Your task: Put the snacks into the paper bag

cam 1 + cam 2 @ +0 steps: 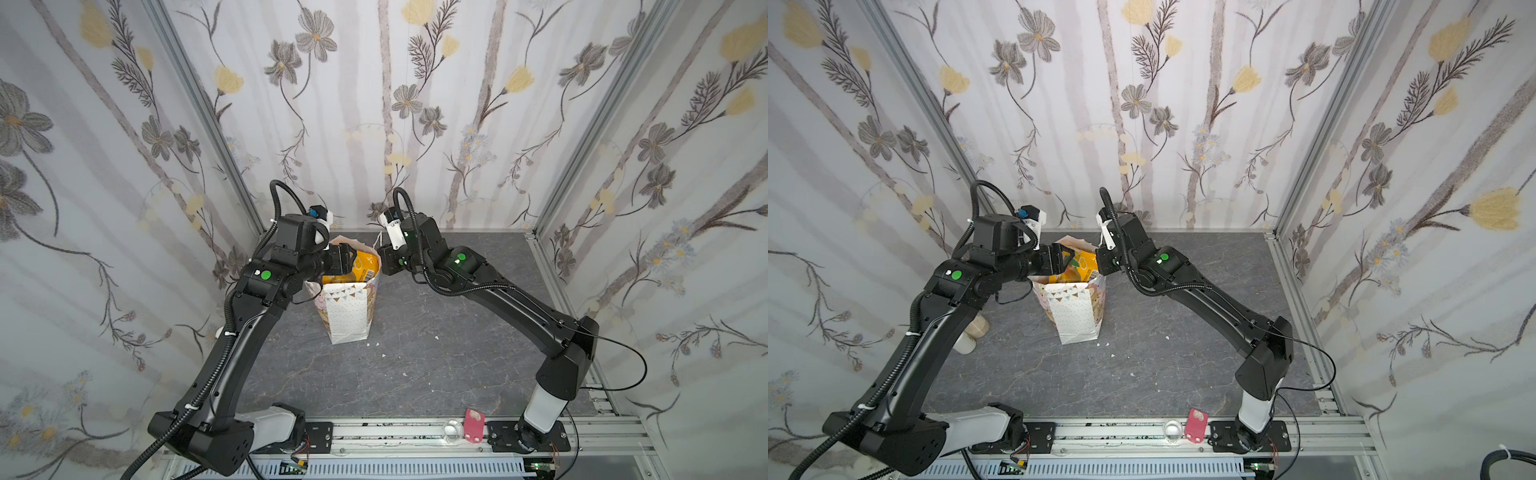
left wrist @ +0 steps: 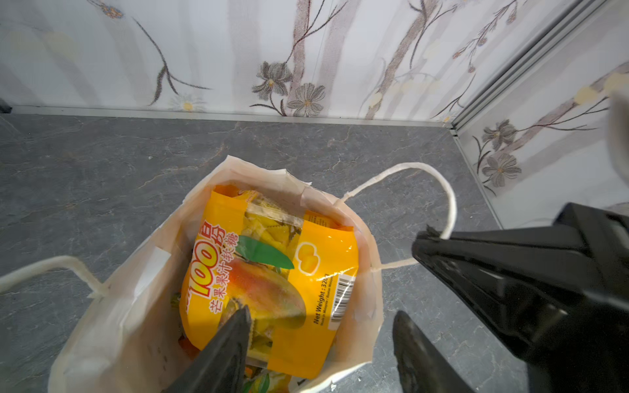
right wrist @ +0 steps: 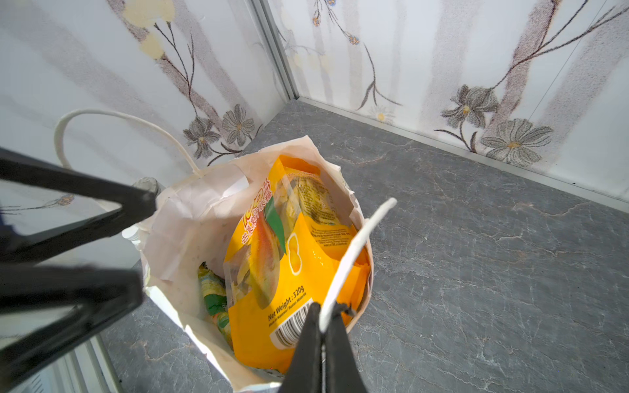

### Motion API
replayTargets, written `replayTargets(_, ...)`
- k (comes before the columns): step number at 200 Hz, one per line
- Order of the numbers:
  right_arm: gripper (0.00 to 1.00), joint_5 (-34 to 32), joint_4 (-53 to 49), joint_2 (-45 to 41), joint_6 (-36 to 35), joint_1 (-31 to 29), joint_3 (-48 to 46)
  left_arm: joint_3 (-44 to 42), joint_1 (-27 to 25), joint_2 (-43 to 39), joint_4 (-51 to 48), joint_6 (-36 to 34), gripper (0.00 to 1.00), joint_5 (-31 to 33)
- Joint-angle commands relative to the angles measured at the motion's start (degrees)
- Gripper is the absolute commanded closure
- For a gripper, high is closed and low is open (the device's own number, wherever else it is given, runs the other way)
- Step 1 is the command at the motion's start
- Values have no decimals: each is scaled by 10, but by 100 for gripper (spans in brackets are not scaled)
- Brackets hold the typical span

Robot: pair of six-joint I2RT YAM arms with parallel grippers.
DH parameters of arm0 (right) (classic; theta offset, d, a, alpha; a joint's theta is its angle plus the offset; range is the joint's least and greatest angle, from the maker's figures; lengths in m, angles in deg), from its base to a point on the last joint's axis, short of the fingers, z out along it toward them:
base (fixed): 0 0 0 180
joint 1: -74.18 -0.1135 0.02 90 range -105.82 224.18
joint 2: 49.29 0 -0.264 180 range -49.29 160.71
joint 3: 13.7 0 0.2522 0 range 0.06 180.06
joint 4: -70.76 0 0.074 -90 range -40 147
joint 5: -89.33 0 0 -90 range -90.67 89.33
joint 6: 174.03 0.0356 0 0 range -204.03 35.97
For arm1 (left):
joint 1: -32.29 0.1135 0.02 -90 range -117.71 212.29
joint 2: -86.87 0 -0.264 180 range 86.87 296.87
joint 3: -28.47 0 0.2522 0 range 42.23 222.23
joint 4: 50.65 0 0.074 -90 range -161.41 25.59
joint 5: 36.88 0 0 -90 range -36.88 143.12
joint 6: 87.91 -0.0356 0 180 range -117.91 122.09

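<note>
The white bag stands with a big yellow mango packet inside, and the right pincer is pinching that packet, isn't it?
Not the packet: the right pincer is shut on the white cord handle of the paper bag, as the right wrist view shows. The yellow mango packet does lie inside the standing bag.

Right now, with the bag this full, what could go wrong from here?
1. The right pincer is shut on one cord handle. A hard pull could tip the paper bag or tear the paper where the cord is anchored.
2. The left pincer hangs open at the bag's mouth, close to the mango packet. A move down or sideways might catch the bag's wall or drag the packet out.
</note>
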Motion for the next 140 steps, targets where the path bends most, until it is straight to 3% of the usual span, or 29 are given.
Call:
replayTargets(1,100,18,49,-13,11,-3,-6,1,-1,19,5,-16,35,30)
replayTargets(140,100,29,84,-33,-12,-29,-5,-88,-15,85,47,-24,40,12)
